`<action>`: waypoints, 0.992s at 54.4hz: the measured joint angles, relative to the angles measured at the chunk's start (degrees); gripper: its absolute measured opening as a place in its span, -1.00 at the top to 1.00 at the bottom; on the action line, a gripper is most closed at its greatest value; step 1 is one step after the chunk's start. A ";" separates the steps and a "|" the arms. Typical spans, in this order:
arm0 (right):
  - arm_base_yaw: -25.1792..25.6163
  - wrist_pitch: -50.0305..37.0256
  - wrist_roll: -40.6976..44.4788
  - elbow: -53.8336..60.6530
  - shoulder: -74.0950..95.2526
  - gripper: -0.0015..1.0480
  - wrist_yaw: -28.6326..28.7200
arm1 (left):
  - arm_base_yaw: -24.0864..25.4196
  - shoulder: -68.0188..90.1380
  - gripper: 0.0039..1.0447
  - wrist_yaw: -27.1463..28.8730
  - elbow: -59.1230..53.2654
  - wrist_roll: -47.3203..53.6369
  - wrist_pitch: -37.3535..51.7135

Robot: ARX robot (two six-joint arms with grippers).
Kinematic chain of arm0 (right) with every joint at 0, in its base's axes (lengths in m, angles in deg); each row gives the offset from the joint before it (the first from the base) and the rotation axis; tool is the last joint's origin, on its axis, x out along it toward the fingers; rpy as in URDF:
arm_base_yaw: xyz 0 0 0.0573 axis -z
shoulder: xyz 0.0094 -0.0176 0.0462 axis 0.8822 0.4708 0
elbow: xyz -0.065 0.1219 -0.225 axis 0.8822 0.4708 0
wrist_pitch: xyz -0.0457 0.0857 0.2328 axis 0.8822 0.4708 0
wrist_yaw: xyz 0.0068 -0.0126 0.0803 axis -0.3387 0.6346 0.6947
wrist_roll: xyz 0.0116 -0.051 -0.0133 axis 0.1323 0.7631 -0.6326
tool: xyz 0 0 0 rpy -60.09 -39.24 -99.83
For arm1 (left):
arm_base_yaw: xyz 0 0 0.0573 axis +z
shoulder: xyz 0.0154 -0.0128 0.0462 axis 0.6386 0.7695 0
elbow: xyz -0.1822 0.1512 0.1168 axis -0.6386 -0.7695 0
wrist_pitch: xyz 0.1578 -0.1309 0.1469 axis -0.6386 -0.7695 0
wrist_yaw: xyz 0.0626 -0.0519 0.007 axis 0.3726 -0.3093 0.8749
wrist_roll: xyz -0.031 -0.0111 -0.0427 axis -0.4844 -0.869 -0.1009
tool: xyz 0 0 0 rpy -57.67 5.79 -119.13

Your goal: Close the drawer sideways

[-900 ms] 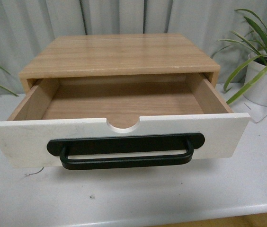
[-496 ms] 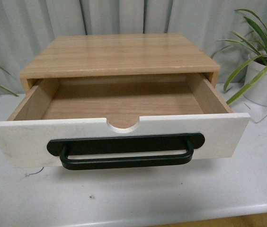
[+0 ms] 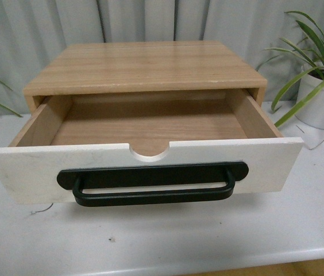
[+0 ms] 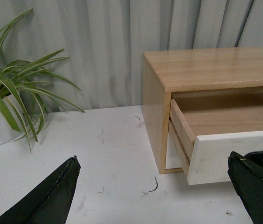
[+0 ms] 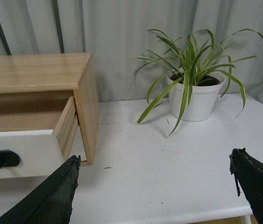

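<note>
The drawer (image 3: 145, 167) stands pulled far out of a light wood cabinet (image 3: 145, 66) on a white table. It has a white front panel, a long black bar handle (image 3: 153, 183), a semicircular notch in its top edge and light wood sides; it is empty. Neither gripper shows in the front view. My left gripper (image 4: 155, 186) is open, low over the table, off the drawer's left end (image 4: 234, 156). My right gripper (image 5: 155, 186) is open, low over the table, off the drawer's right end (image 5: 24, 151). Neither touches the drawer.
A spider plant in a white pot (image 3: 323, 100) stands right of the cabinet, also in the right wrist view (image 5: 197, 100). Another potted plant (image 4: 1, 116) stands left of it. A grey curtain hangs behind. The table's front edge (image 3: 208, 261) is near.
</note>
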 joint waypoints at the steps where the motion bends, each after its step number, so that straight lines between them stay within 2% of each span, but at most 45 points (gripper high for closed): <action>1: 0.00 0.00 0.00 0.00 0.00 -0.88 0.00 | 0.00 0.00 -0.88 0.00 0.00 0.02 0.00; 29: 0.00 0.04 -0.04 0.00 0.00 -0.88 -0.02 | 0.00 0.00 -0.88 0.00 0.00 0.02 0.00; 32: -1.38 3.37 -2.54 -0.79 0.87 -0.88 -4.02 | -0.02 0.00 -0.88 0.11 0.00 -0.07 -0.13; 35: -5.25 6.14 -7.26 -2.23 4.94 -0.88 -10.88 | -2.01 0.83 -0.88 4.15 0.61 -1.33 -3.30; 37: -6.67 6.86 -9.38 -3.15 7.56 -0.88 -13.46 | -4.26 2.27 -0.88 6.58 0.70 -1.68 -3.23; 41: -8.20 6.54 -12.76 -4.87 11.67 -0.88 -14.73 | -9.40 5.51 -0.88 9.38 1.44 -1.20 -3.10; 45: -10.01 7.34 -13.16 -8.61 16.90 -0.88 -11.63 | -15.82 9.57 -0.88 8.85 2.62 0.42 -2.05; 49: -14.29 11.37 -9.16 -13.35 24.44 -0.88 -2.97 | -22.03 15.85 -0.88 5.14 5.05 4.26 -0.81; 54: -17.49 13.09 -3.65 -15.56 30.56 -0.88 4.81 | -25.90 22.77 -0.88 1.16 6.84 8.98 0.24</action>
